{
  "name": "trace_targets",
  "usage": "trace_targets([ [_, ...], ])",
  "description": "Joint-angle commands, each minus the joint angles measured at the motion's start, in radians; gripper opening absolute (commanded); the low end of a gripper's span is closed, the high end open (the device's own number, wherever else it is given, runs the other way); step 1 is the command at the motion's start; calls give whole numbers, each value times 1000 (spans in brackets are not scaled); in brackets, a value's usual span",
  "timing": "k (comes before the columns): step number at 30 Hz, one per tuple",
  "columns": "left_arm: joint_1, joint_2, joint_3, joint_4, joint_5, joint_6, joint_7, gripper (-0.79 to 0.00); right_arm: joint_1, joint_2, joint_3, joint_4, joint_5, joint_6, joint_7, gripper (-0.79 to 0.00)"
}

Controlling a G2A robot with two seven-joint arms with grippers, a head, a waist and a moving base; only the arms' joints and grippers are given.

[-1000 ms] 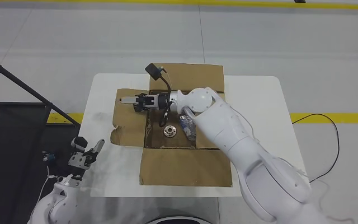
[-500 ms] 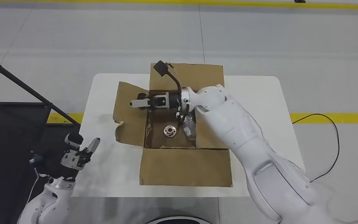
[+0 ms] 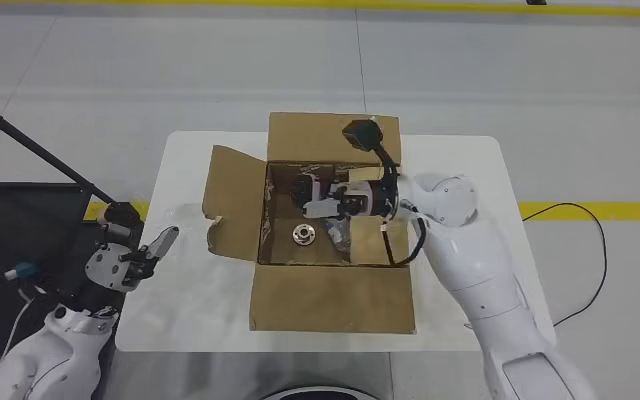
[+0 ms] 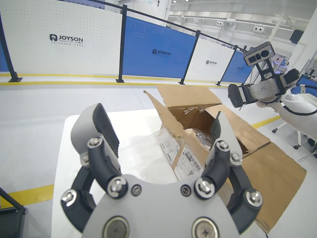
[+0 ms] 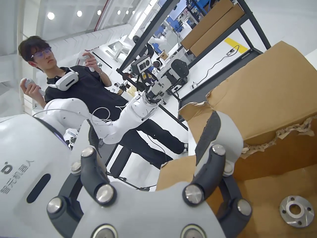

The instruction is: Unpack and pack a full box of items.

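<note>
An open cardboard box (image 3: 330,295) lies mid-table with its flaps spread. On its floor lie a round metal flange (image 3: 303,234) and a clear bag of dark parts (image 3: 338,228). My right gripper (image 3: 303,197) hovers open over the box's far half, pointing at the torn left flap (image 3: 232,200). In the right wrist view the open right gripper (image 5: 151,134) holds nothing, with the flange (image 5: 294,210) below it. My left gripper (image 3: 152,250) hangs open and free at the table's front left edge. In the left wrist view the left gripper (image 4: 161,130) faces the box (image 4: 198,115).
The white table (image 3: 450,200) has bare surface left and right of the box. A black frame and panel (image 3: 40,220) stand off the left side. Grey floor lies beyond.
My right gripper has pulled back rightwards from over the left flap to above the box interior. My left arm has drifted left, away from the box.
</note>
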Motion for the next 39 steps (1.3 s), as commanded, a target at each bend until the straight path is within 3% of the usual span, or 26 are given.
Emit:
trace_targets([
  [1, -24, 2, 21, -24, -8, 14, -60, 0, -52, 24, 53, -78, 4, 12, 12, 0],
  [6, -99, 10, 83, -64, -24, 32, -213, 0, -124, 65, 137, -155, 16, 14, 14, 0],
  [21, -99, 10, 85, -65, -26, 33, -213, 0, -124, 65, 137, -155, 16, 14, 14, 0],
  [24, -124, 11, 125, -80, -33, 54, -247, 0, -140, 68, 143, -172, 12, 19, -22, 0],
  [28, -190, 13, 211, -110, -56, 112, -349, 0, -182, 82, 190, -232, 21, -12, -12, 0],
  [33, -316, 18, 340, -122, -60, 199, -559, 0, -293, 115, 296, -378, -5, -22, -23, 0],
  [39, -531, 13, 526, -21, -146, 346, -792, 0, -439, 153, 414, -474, 13, -54, -54, 0],
])
